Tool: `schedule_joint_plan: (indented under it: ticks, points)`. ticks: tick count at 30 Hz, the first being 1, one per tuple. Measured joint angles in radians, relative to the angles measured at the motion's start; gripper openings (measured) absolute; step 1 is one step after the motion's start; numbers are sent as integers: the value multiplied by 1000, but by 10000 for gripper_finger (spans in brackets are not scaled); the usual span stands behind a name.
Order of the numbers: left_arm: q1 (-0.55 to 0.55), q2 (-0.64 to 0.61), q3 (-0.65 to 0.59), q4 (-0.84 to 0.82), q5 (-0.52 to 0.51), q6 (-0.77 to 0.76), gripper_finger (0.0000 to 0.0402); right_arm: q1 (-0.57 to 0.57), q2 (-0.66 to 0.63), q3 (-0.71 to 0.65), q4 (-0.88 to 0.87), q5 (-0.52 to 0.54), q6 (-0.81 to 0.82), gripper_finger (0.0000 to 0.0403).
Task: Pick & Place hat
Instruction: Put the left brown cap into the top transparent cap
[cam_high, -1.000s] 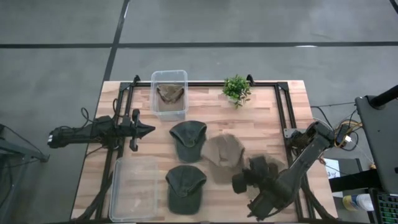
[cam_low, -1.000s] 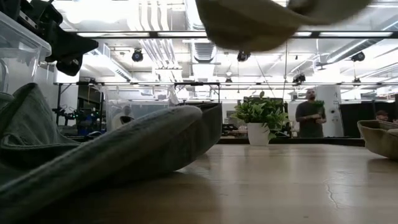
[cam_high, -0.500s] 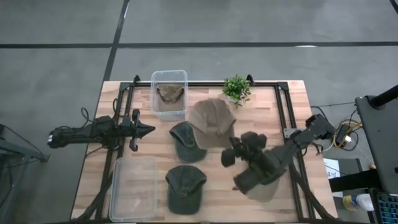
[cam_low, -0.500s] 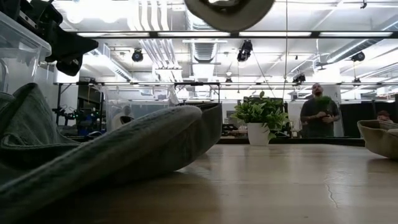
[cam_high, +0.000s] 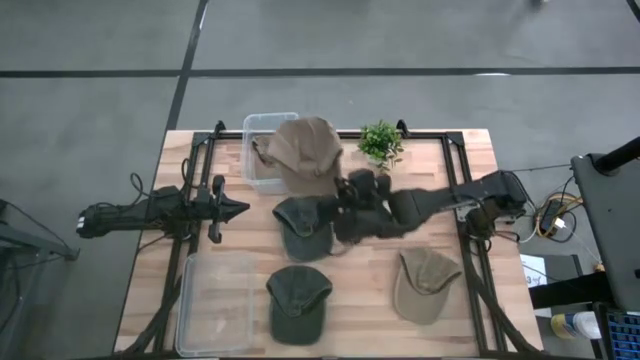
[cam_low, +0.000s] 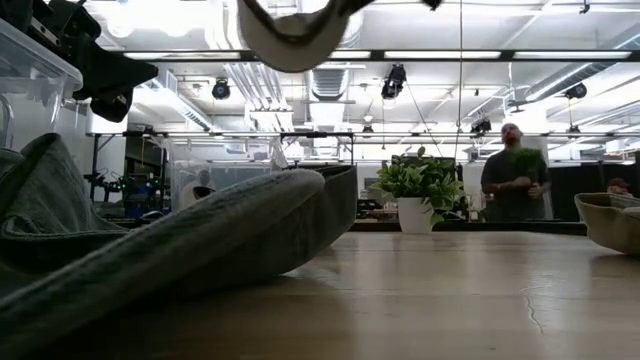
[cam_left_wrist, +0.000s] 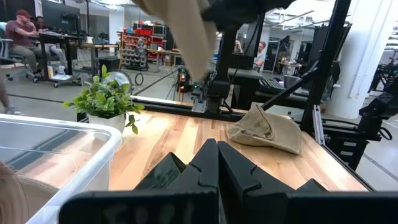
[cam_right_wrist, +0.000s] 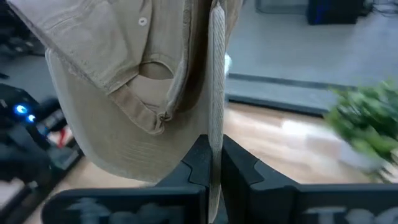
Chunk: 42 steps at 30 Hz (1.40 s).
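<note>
While the scene is read from the near edge of the tabletop back to the far edge, it runs like this:

Near edge: an empty clear plastic bin sits at the left, a dark green cap beside it, and a loose tan cap lies well to the right.

Middle, left: the left end effector hovers well above the wood with its fingers pressed together, gripping nothing; its arm stretches in from the left side.

Middle, centre: a second dark green cap lies flat, partly under the right arm.

Right end effector: it reaches in from the right side across the middle of the tabletop, fingers pinched narrow on the edge of a tan hat, which hangs from them clear of the wood.

Tan hat: raised, above the right rim of the far clear container, overlapping it from above; from table height its underside shows high up.

Far container: already holds another brownish cap.

Far edge: a small potted plant stands just right of the hat.

Beyond the tabletop: a person stands in the room.
</note>
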Motion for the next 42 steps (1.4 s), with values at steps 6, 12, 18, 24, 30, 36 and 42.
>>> schedule_joint_plan:
  ticks: [6, 12, 18, 24, 30, 36, 42]
  points:
    - [0, 0, 0, 0, 3, 0, 0, -121, 0, 0, 300, -104, -261, 13]
    - [0, 0, 0, 0, 3, 0, 0, -223, 24, 0, 483, -235, -369, 13]
    - [0, 0, 0, 1, 3, 0, 0, -304, 74, -2, 550, -311, -389, 13]
    - [0, 0, 0, 0, 2, 0, 0, -359, 140, -2, 643, -405, -386, 13]
    - [0, 4, 0, 0, -2, 0, 0, -398, 224, 14, 692, -496, -338, 13]
    - [0, 7, 0, 0, -2, 0, 0, -431, 302, 54, 671, -559, -280, 13]
    - [0, 7, 0, 0, -1, 0, 0, -462, 365, 97, 648, -650, -197, 41]
